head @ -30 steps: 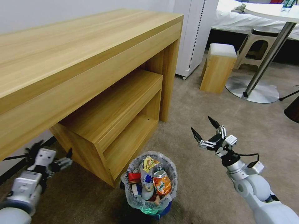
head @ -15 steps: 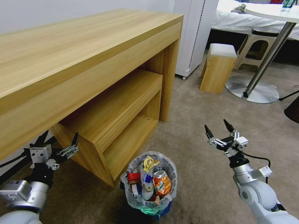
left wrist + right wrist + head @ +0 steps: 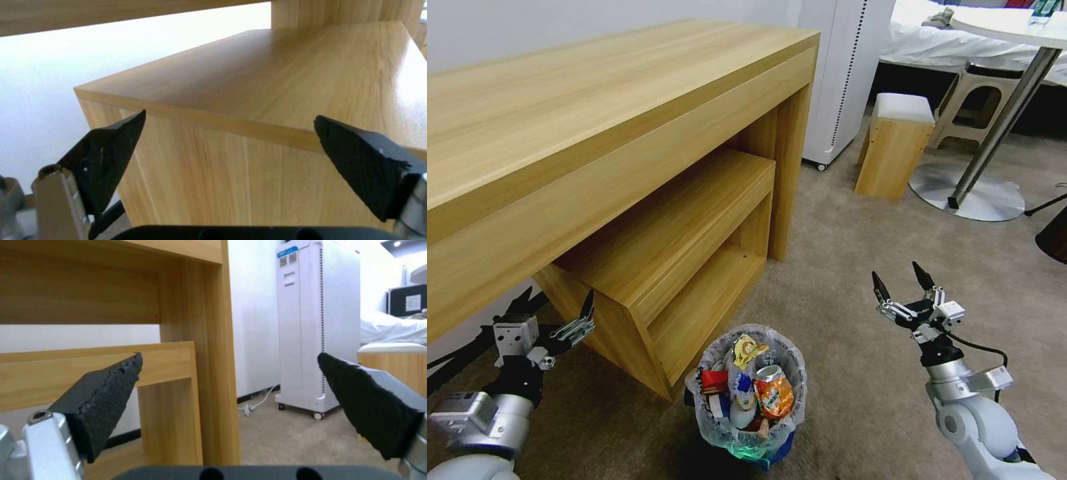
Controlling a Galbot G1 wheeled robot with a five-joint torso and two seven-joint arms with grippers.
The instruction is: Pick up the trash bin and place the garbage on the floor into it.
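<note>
Blue plastic and crinkled clear liner are showing low in the head view, where the trash bin (image 3: pixel 748 400) is standing on the floor (image 3: pixel 854 267) just in front of the wooden desk (image 3: pixel 594 120) and its lower shelf unit (image 3: pixel 694 267). The garbage (image 3: pixel 746 387) is sitting inside it: an orange can, a yellow wrapper, a red-and-white cup and other bits. The left gripper (image 3: pixel 557 307) is hovering off to the bin's left beside the shelf unit's corner, its fingers spread and holding nothing. The right gripper (image 3: pixel 902 281) is hanging over bare carpet to the bin's right, fingers likewise spread wide and empty. Farther back a wooden stool (image 3: pixel 894 143) and a round table's metal base (image 3: pixel 970 197) are standing. From the left wrist, the two black fingers (image 3: pixel 111 156) are standing far apart, framing the shelf unit's top corner (image 3: pixel 213 120). From the right wrist, the black pads (image 3: pixel 106 400) are gaping too, with the desk leg (image 3: pixel 209 373) and a white air purifier (image 3: pixel 318 323) beyond them.
</note>
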